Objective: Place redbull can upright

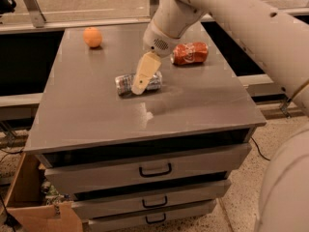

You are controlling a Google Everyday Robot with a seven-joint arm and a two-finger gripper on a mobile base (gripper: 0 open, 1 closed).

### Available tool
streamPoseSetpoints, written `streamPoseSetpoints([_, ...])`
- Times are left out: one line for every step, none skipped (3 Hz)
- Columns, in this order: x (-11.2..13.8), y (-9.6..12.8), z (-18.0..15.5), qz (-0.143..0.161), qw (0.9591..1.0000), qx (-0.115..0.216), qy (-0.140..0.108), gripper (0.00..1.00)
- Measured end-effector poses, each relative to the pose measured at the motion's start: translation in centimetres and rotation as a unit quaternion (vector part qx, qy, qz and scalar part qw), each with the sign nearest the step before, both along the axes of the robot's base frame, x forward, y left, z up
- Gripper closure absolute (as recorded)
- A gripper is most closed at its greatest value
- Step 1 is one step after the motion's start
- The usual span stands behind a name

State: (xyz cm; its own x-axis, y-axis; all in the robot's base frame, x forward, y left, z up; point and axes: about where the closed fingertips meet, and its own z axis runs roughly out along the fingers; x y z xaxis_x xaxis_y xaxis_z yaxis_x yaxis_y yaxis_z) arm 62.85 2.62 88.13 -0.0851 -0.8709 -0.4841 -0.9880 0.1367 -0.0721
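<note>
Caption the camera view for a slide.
Gripper at the redbull can, which lies on its side on the cabinet top.
</note>
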Motion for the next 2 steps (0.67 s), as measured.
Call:
streamPoseSetpoints([-0.8,2.4,-1.4,0.012,0.9999,0.002,0.011,0.0])
streamPoseSetpoints([-1.3,4.1,-2.6,0.024,0.9996,0.001,0.016,0.19])
